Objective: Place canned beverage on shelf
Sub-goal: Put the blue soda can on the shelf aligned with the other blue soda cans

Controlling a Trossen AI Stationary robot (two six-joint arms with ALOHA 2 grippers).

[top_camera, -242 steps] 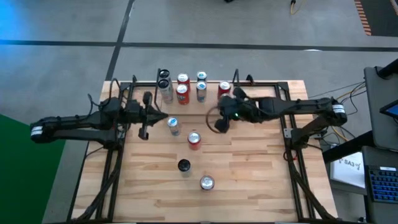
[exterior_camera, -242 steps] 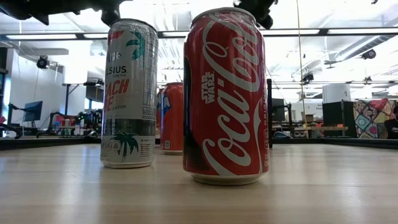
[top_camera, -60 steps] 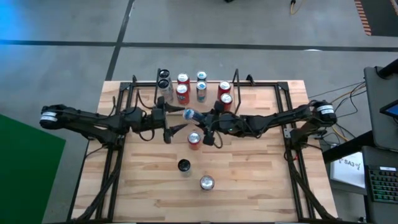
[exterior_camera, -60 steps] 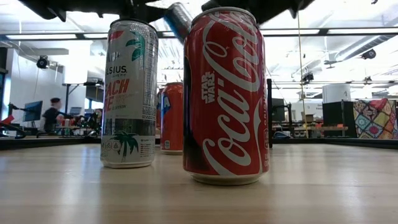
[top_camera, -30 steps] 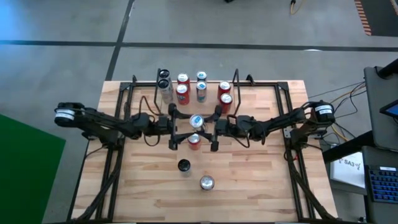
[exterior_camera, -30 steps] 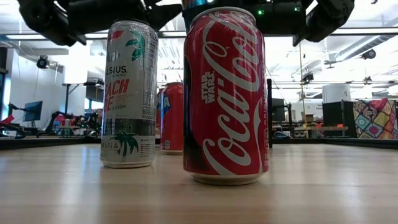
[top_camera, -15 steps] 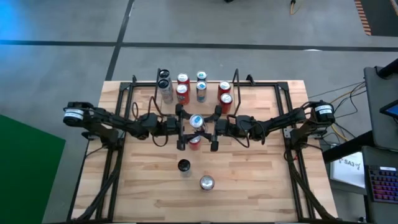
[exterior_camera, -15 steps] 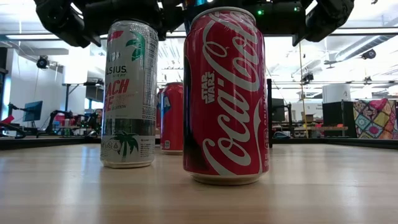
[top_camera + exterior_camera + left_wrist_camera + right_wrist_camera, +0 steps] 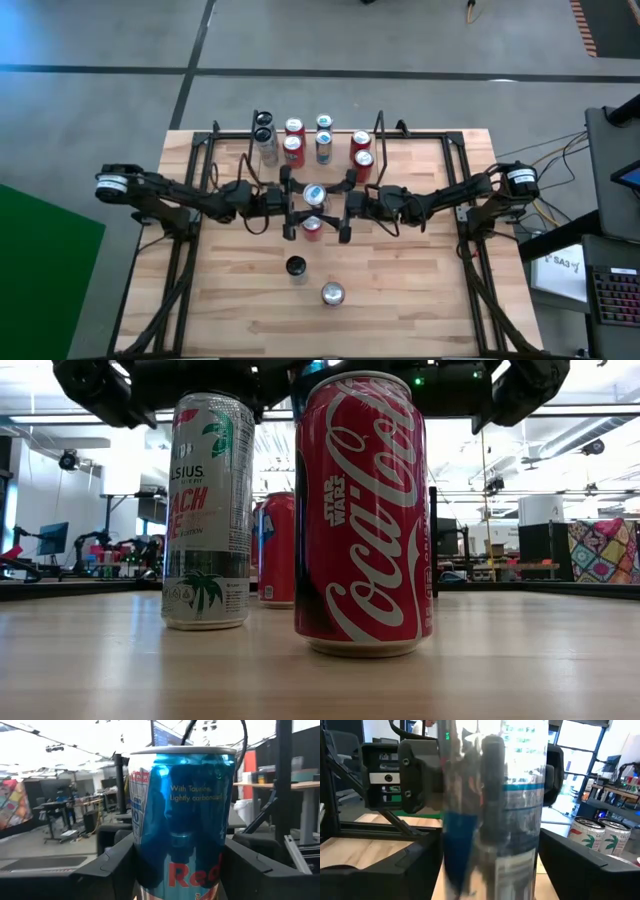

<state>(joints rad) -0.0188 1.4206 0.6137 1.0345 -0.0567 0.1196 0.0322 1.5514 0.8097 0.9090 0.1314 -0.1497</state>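
Observation:
A blue and silver canned beverage hangs upright in the air over the middle of the table, above a red cola can. My left gripper reaches it from the table's left and is shut on it. My right gripper comes from the table's right; its open fingers stand close on either side of the same can. The shelf stands at the far edge, with several cans upright on its wooden floor. My left gripper pinches the can's round wall between its two fingers, around the middle of the body. The fingers come level from the table's left, one on each side. The can stands upright in the hold, lifted clear of the table.
On the table stand a dark-topped can and a silver-topped can toward the near edge. In the low view, a white can and a red can stand close by. Black side frames run along both table sides.
My left gripper has moved toward the table's right, up to the can, and its fingers now lie against the can. The can has moved toward the table's right and is now upright in the air. My right arm has moved too, and its gripper has opened.

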